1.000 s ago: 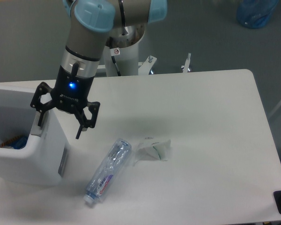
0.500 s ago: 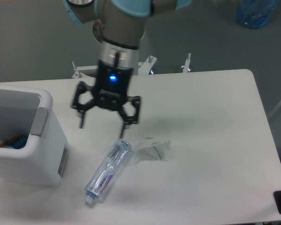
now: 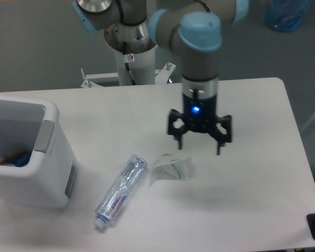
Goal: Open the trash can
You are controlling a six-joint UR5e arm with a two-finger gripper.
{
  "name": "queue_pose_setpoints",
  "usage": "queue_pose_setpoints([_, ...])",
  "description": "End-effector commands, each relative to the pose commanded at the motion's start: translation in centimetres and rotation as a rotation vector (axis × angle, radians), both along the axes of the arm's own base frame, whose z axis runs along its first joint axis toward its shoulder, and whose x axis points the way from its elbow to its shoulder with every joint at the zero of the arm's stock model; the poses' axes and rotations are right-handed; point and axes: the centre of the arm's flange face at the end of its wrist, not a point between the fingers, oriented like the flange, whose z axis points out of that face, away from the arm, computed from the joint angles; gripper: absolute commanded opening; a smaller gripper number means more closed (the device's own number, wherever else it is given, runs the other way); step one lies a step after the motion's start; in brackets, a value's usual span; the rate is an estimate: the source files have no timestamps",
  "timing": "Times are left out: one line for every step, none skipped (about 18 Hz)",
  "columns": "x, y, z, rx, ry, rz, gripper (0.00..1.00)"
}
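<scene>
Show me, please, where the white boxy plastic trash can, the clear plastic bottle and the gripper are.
white boxy plastic trash can (image 3: 55, 152), fixed camera, right wall
clear plastic bottle (image 3: 121, 189), fixed camera, middle of body
gripper (image 3: 199, 147), fixed camera, midway between fingertips

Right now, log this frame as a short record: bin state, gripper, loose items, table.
trash can: at the left edge of the table, top open, interior visible with some dark and blue contents low inside
gripper: jaws spread, holding nothing, above the table right of centre, well away from the bin
plastic bottle: lying on its side, clear, cap end toward the near edge
crumpled wrapper: white, just right of the bottle, below the gripper
table: white
</scene>
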Motion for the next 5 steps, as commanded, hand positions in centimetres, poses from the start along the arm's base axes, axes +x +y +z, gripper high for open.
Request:
queue_pose_setpoints([-0.9, 0.1, 0.0, -0.014, 0.011, -0.025, 1.0])
queue_pose_setpoints([-1.1, 0.1, 0.1, -0.028, 0.024, -0.049, 1.0])
queue_pose_setpoints([-1.0, -0.1, -0.2, -0.057, 0.034, -0.073, 1.0])
queue_pose_setpoints([-0.8, -0.3, -0.6, -0.091, 0.042, -0.093, 1.0])
queue_pose_setpoints([-0.6, -0.6, -1.2, -0.118, 0.04, -0.1, 1.0])
